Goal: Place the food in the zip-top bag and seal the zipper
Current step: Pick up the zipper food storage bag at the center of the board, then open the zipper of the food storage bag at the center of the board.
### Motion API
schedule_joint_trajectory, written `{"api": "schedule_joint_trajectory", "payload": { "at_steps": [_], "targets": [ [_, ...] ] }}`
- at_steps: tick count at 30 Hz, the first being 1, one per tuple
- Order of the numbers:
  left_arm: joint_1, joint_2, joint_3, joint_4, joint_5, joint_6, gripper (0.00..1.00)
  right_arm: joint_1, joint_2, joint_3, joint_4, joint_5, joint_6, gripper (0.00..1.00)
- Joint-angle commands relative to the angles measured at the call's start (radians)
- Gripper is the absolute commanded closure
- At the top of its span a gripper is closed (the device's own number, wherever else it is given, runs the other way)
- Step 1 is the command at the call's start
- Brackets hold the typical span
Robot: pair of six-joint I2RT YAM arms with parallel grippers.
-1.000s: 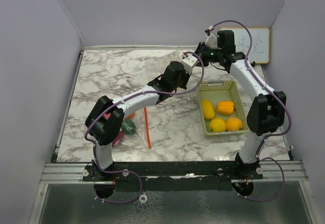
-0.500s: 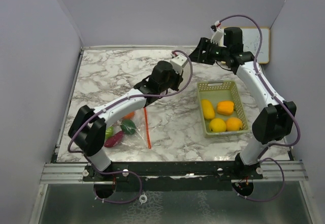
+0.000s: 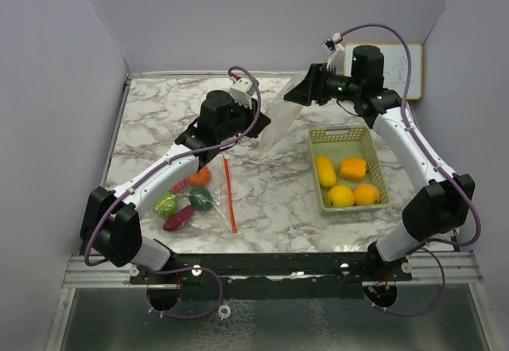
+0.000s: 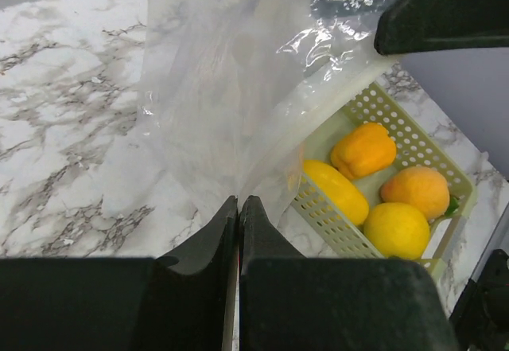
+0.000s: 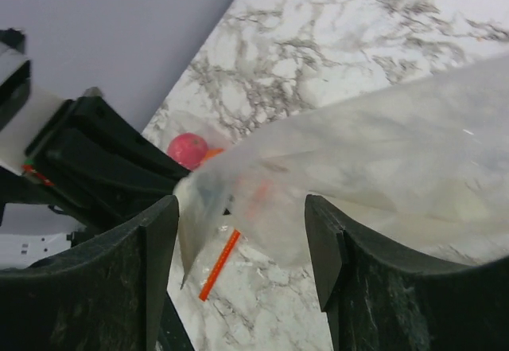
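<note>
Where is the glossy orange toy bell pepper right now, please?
In the top view the orange toy pepper lies in the pale green mesh basket on the right of the marble table, beside a long yellow toy food.
</note>
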Motion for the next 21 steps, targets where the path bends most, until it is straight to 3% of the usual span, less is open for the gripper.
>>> {"api": "schedule_joint_trajectory", "payload": {
  "at_steps": [1,3,9,12,21],
  "targets": [
    [0.001,0.003,-0.003,0.086,0.074,-0.063,1.00,0.072,-0.047,-0.007,0.215,-0.133,0.055,0.31],
    [0.001,0.016,-0.001,0.091,0.070,-0.067,1.00,0.091,-0.064,-0.004,0.254,-0.140,0.070,0.25],
    [0.005,0.032,0.028,0.101,0.069,-0.104,1.00,0.105,-0.072,-0.015,0.113,-0.048,0.027,0.25],
    [0.012,0.038,0.040,0.084,0.075,-0.118,1.00,0.108,-0.120,-0.061,0.138,-0.063,0.014,0.17],
    [0.086,0.012,0.023,0.162,0.108,-0.267,1.00,0.109,-0.186,-0.132,-0.058,0.080,-0.146,0.16]
  ]
}}
